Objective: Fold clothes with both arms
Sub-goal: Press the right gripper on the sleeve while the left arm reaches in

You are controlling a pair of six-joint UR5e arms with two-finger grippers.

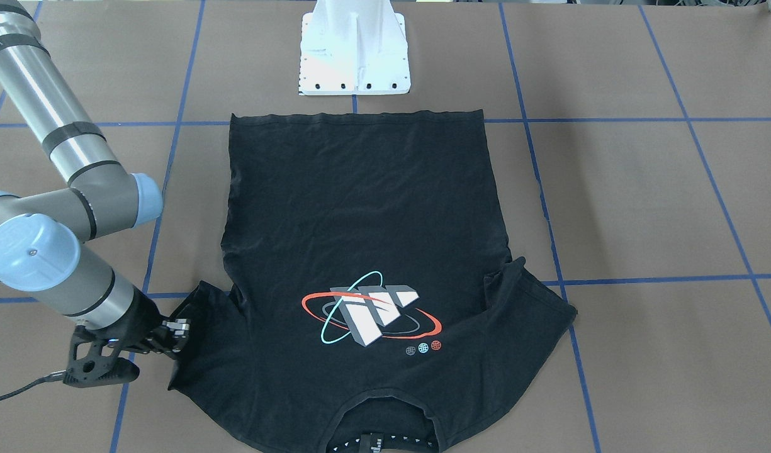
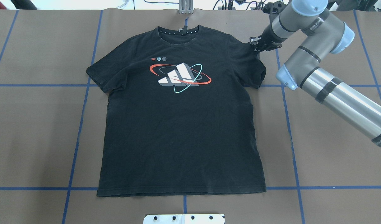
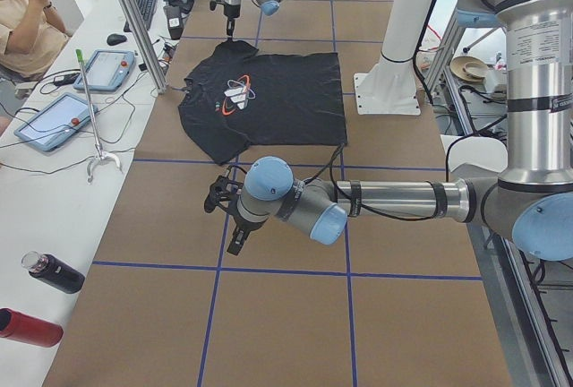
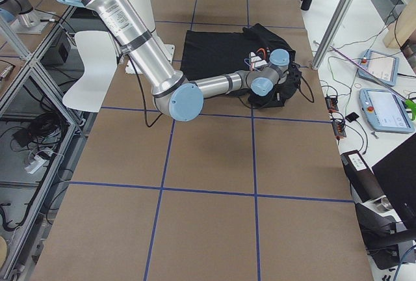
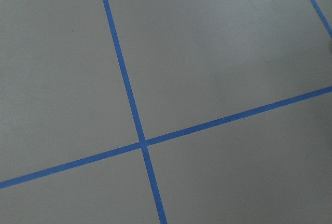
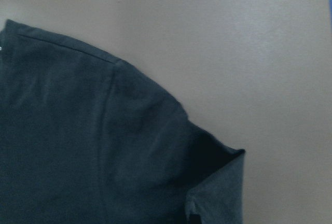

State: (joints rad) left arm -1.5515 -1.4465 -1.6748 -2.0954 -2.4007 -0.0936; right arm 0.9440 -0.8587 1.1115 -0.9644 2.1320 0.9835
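Observation:
The black t-shirt (image 2: 178, 130) lies flat and graphic side up, its collar at the table's far edge; it also shows in the front view (image 1: 360, 220). My right gripper (image 2: 254, 45) is at the outer edge of the shirt's right sleeve, low over the table, and looks shut on the sleeve's edge (image 1: 182, 333). The right wrist view shows the sleeve cloth (image 6: 78, 146) with a raised fold. My left gripper (image 3: 222, 203) hangs over bare table well away from the shirt. It shows only in the left side view, so I cannot tell its state.
The white pedestal base (image 1: 354, 56) stands just behind the shirt's hem. Blue tape lines (image 5: 142, 143) cross the brown table cover. A side bench holds tablets (image 3: 107, 69) and bottles (image 3: 54, 272), and a person (image 3: 22, 11) sits there.

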